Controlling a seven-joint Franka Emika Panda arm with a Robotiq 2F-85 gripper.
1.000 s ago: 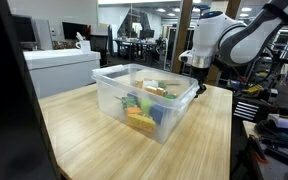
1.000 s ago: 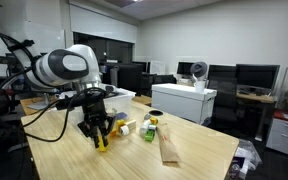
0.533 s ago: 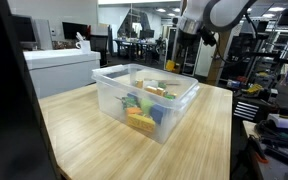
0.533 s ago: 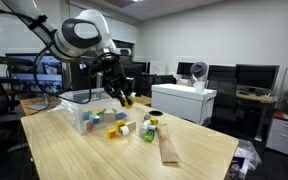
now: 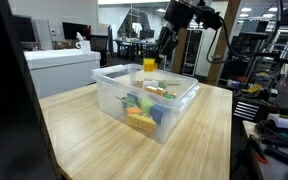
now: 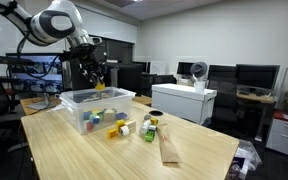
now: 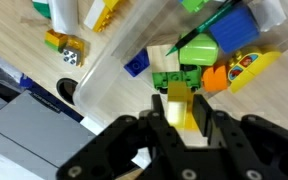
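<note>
While yellow toy brick [image 7: 182,112] hung over clear plastic bin [image 5: 114,95], gripper [image 7: 183,98] fingers sat narrow about it; clamped or loose, unclear. Light, rigid, smooth plastic: best taken by flat opposite sides.

Bright, even overhead office light with soft shadows; exterior views slightly soft, wrist view blurred up close.

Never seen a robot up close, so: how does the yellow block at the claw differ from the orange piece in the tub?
The yellow block hangs above the tub at the claw; the orange piece lies inside it. The yellow block is boxy, the orange piece looks rounded. Both are plastic toys.
</note>
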